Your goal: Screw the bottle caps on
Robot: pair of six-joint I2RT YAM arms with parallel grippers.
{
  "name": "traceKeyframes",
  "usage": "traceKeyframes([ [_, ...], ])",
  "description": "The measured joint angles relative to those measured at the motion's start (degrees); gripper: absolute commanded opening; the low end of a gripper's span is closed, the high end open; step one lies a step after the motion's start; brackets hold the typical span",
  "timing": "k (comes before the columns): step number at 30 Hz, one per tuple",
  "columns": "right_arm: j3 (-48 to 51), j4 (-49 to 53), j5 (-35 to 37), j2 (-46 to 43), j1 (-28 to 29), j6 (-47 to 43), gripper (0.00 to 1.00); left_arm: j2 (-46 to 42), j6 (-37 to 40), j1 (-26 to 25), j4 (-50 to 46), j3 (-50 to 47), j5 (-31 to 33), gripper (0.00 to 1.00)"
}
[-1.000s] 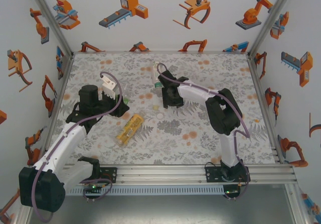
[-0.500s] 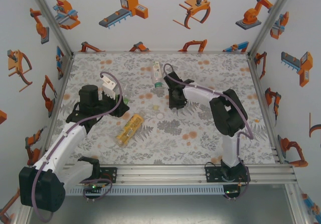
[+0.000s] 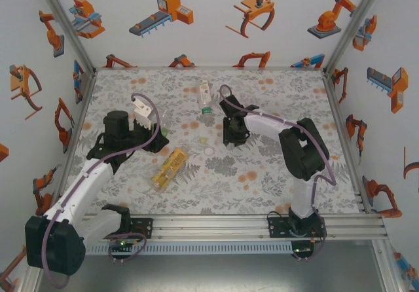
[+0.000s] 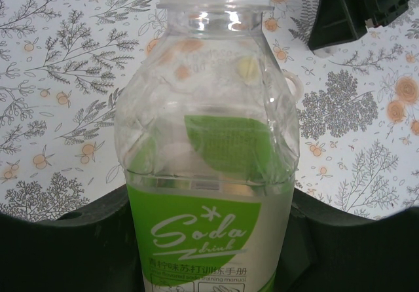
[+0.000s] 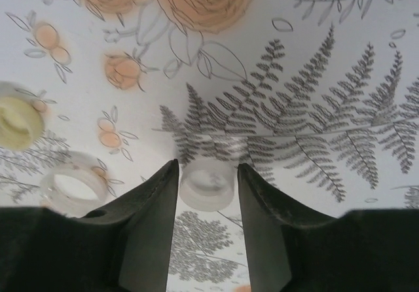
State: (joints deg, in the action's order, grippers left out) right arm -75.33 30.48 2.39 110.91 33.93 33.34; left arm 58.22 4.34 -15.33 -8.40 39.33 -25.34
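Left claw clamped shut on soda bottle; right claw straddled clear cap on table; gripping or not, cannot tell.

**Soda bottle**: clear, glossy plastic with bright highlights at the shoulder. It carries a smooth printed label film in green and white.
**Screw cap**: translucent whitish plastic with a soft sheen.
**Neighbouring cap**: opaque pale yellow plastic, matt.
**Right gripper**: fingers of matt black plastic.
**Table surface**: smooth, matt sheet printed with flowers and ferns.
**Front rail**: bare slotted metal with a dull sheen.
**Arm links**: smooth white plastic.
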Motion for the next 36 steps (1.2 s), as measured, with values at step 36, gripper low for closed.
traceKeyframes([
  [36, 0.5, 3.1, -0.2, -2.5, 1.1, -1.7, 0.46, 1.1, 0.0, 0.0, 0.0, 0.0, -0.2, 0.35],
])
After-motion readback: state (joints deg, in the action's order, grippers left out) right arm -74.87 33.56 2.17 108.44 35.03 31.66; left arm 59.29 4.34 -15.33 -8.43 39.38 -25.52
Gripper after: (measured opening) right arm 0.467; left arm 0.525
